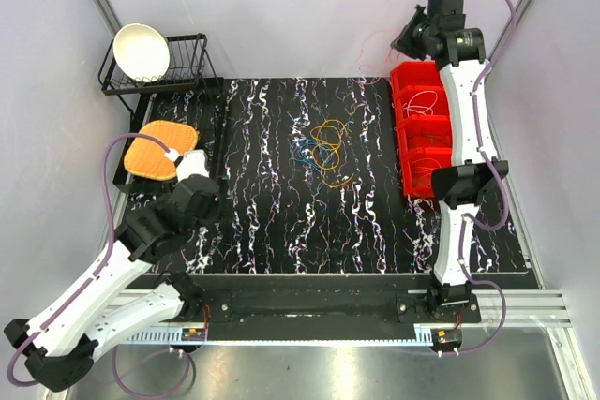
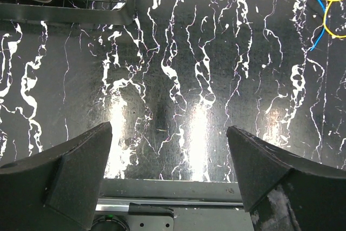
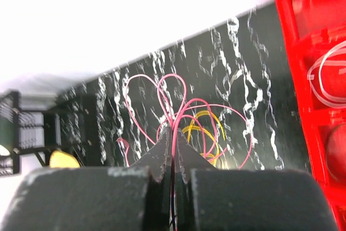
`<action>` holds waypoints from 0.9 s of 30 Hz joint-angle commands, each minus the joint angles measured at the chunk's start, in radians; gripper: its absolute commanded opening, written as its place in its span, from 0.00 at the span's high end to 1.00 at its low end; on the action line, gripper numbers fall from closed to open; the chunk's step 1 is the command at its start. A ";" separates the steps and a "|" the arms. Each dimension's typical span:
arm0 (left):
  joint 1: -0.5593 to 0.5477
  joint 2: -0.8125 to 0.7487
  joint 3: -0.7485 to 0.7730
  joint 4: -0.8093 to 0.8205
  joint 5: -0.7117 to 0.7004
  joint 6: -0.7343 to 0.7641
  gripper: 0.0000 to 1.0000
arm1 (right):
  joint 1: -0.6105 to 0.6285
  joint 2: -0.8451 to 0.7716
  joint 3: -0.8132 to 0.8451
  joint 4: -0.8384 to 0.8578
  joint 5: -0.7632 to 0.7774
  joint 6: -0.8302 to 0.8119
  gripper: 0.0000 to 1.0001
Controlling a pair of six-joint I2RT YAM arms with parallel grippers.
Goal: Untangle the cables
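Observation:
The cables [image 1: 323, 149] lie as a loose tangle of orange, yellow and blue loops in the middle of the black marbled mat [image 1: 272, 222]. My right gripper [image 1: 406, 42] is raised at the far right, above the back edge of the mat. In the right wrist view it [image 3: 173, 129] is shut on a red cable [image 3: 162, 93], whose loops dangle past the fingertips with yellow loops [image 3: 208, 125] on the mat behind. My left gripper [image 1: 192, 196] hovers over the mat's left side. It [image 2: 168, 133] stands wide open with nothing between its fingers [image 2: 81, 160]. Blue and yellow cables [image 2: 319, 4] show at that view's top right.
A red divided bin [image 1: 422, 128] holding a few wires runs along the mat's right edge. A black dish rack [image 1: 178, 67] with a white bowl [image 1: 141, 51] stands at the back left. In front of it a black tray [image 1: 127, 180] carries an orange woven pad [image 1: 155, 150].

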 commanded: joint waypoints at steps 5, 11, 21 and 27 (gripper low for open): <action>-0.002 0.006 -0.005 0.019 -0.047 -0.016 0.10 | -0.048 -0.044 -0.015 0.146 -0.023 0.018 1.00; -0.001 0.024 -0.002 0.017 -0.048 -0.013 0.10 | -0.070 -0.012 -0.018 0.221 0.034 -0.010 1.00; 0.010 0.041 0.001 0.023 -0.033 -0.001 0.10 | -0.128 0.071 -0.018 0.373 0.072 -0.028 1.00; 0.016 0.040 -0.002 0.031 -0.019 0.010 0.10 | -0.144 0.108 -0.070 0.511 0.130 -0.065 1.00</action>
